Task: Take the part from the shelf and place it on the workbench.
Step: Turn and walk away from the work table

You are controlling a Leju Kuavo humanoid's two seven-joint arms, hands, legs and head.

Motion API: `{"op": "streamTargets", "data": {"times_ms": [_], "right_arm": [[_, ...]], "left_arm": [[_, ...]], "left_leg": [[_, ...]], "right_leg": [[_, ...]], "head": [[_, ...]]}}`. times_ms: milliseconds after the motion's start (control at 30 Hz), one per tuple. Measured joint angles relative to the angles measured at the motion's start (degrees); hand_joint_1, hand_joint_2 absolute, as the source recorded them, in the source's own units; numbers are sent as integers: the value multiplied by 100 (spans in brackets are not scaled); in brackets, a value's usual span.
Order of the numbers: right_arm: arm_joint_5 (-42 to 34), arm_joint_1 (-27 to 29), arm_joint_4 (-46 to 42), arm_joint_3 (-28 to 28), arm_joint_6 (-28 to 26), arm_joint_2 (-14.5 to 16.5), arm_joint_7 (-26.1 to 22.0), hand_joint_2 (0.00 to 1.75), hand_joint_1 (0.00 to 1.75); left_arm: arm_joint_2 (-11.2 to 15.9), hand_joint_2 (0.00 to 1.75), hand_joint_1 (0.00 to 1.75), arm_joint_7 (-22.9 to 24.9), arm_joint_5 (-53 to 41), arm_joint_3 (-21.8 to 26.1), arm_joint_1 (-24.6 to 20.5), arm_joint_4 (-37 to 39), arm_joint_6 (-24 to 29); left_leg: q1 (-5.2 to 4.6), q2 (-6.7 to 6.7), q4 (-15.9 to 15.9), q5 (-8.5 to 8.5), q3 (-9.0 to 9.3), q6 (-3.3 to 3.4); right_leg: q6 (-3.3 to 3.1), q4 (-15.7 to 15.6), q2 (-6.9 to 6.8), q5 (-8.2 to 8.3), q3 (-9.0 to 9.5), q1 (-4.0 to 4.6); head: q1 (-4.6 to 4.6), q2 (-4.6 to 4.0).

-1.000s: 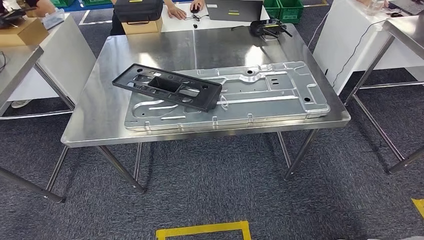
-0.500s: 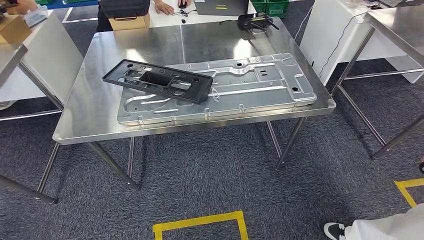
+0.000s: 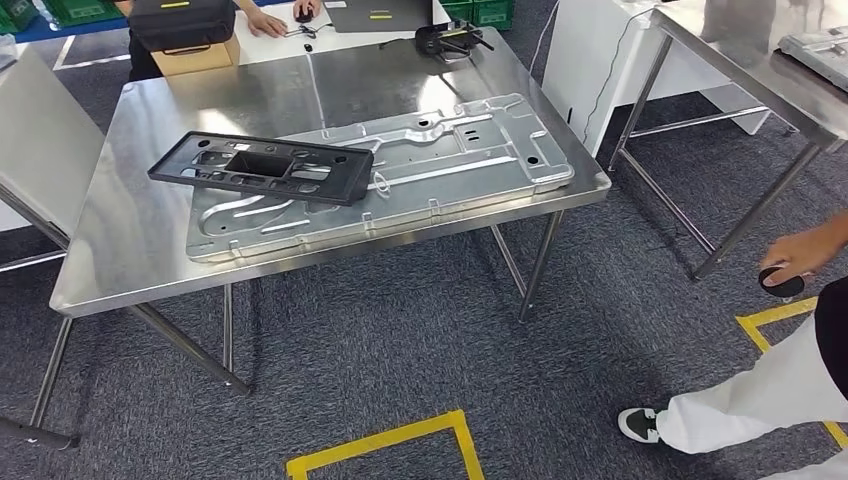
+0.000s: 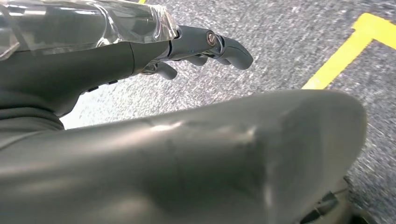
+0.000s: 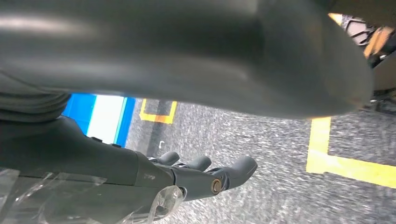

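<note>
Down at my sides, left hand [image 4: 201, 44] and right hand [image 5: 205, 175] hung released, holding nothing; black part [image 3: 262, 167] lay ahead on worktop [image 3: 130, 250] atop metal panel [image 3: 470, 150]. Best finish turning toward shelf, arms low.

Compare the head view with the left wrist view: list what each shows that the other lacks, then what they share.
Head view alone: the stainless steel workbench, the ribbed silver sheet-metal panel on it, the black rectangular plastic frame lying partly over that panel, and a person's hand at the right. Left wrist view alone: the robot's left hand, holding nothing, fingers apart, above the floor. Shared: grey speckled carpet with yellow floor tape.
</note>
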Motion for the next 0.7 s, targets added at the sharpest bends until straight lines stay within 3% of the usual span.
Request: {"op": "streamTargets", "data": {"times_ms": [67,133,167,200,233,267,333,400,467,533,600,667,700], "right_arm": [[-14,-6,16,-2,-3,15,-2,0,0],[-27,-17,24,-3,-11,21,-6,0,0],[-32,-18,28,-4,-14,22,-7,0,0],[-35,-14,34,-4,-15,23,-7,0,0],[-39,-9,41,-4,-16,25,-6,0,0],[-42,-7,48,-4,-16,28,-5,0,0],[-45,-15,57,-4,-21,39,-6,0,0],[-50,-25,61,-4,-30,46,-10,0,0],[-57,-15,68,-4,-40,46,-15,0,0],[-66,-1,79,-4,-49,45,-22,0,0],[-50,-9,86,-4,-51,46,-47,0,0],[-10,-16,88,-3,-42,51,-72,0,0],[5,-14,88,-3,-38,55,-77,0,0]], "left_arm": [[4,0,0,0,-9,0,2,0,3],[4,0,0,-1,-16,0,18,0,8],[4,0,0,-3,-17,0,31,0,10],[5,0,0,-6,-17,0,42,0,13],[6,0,0,-10,-17,0,49,0,15],[10,0,0,-14,-17,0,53,0,19],[18,0,0,-17,-16,0,54,0,34],[23,0,0,-19,-14,0,61,0,51],[22,0,0,-22,-11,0,65,0,62],[23,0,0,-32,-11,0,60,0,77],[33,0,0,-49,-5,0,75,1,111],[42,0,0,-69,13,0,105,2,143],[43,0,0,-75,28,0,113,2,150]], "left_leg": [[46,-199,474,-324,-194,-78],[86,-345,1285,-739,-541,-134],[100,-366,1586,-843,-670,-147],[110,-379,1679,-830,-705,-149],[118,-395,1529,-705,-628,-142],[125,-443,1162,-498,-449,-128],[133,-683,308,-144,-53,-86],[115,-836,-63,-42,97,-57],[98,-749,-80,-10,83,-11],[105,-633,-117,49,71,76],[94,-490,-135,87,40,146],[64,-330,-131,101,-5,177],[52,-255,-128,106,-20,183]], "right_leg": [[-67,-9,89,42,-38,-23],[-97,-7,204,76,-93,-27],[-100,-5,271,92,-115,-27],[-94,-4,340,107,-130,-29],[-84,-4,409,120,-138,-31],[-69,-4,479,133,-141,-34],[-23,-2,609,163,-157,-36],[44,0,723,206,-202,-43],[120,-10,798,246,-242,-56],[163,143,626,125,-326,-50],[176,759,356,-271,-593,-37],[197,1534,266,-641,-905,-36],[204,1708,254,-686,-948,-37]], "head": [[-3,0],[-5,0],[-5,0],[-5,0],[-5,0],[-5,0],[-3,0],[-1,0],[1,0],[5,0],[10,0],[11,0],[10,0]]}}
